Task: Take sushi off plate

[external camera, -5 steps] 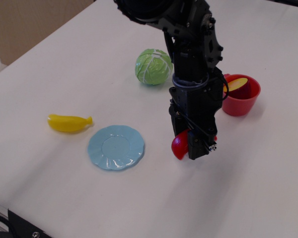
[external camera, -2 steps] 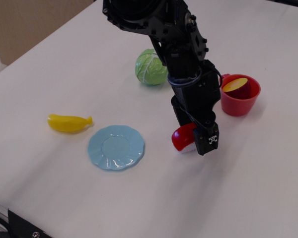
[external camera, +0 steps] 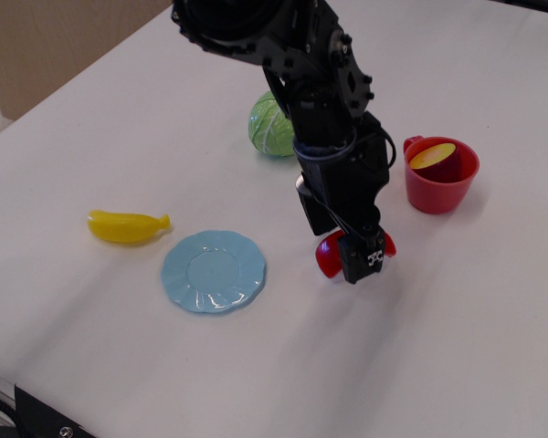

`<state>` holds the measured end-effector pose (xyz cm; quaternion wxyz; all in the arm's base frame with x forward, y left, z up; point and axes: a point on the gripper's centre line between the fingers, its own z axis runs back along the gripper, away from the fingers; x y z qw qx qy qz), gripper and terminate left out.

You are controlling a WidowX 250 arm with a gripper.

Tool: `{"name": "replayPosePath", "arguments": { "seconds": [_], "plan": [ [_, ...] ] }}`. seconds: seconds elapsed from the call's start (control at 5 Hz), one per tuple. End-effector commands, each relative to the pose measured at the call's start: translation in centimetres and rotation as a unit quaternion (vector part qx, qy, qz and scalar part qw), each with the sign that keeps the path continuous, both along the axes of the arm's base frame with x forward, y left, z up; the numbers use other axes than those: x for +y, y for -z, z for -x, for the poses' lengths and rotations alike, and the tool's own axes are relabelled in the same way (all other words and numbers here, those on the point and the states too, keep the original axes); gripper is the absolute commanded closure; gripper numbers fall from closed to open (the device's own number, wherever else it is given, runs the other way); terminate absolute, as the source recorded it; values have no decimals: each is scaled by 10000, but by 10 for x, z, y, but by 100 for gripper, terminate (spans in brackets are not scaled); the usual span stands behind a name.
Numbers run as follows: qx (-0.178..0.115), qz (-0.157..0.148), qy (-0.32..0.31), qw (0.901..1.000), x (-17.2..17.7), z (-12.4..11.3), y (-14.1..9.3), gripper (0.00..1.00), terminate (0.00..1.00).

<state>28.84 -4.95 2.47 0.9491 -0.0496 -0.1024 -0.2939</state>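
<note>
Your jaws are open around the sushi (external camera: 329, 255) on the worktop (external camera: 457, 347), clear of the plate (external camera: 213, 271) toward the right edge.

We see an arm (external camera: 292, 64) built of matte black segments with bolted joints, a greyish ring band at the wrist, and thin black cables looping down its side; the black gripper (external camera: 354, 255) carries small pale fittings near its tip, perhaps screws or a marking
</note>
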Motion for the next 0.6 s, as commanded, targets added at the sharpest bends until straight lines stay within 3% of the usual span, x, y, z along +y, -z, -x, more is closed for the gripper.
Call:
{"name": "replayPosePath", "arguments": {
  "seconds": [0.0, 0.2, 0.4],
  "plan": [
    [-587, -439, -924, 9930, 27, 10, -72, 0, 0],
    [-587, -439, -924, 9930, 27, 10, -72, 0, 0],
    [-587, -439, -924, 9930, 27, 10, -72, 0, 100]
  ]
}}
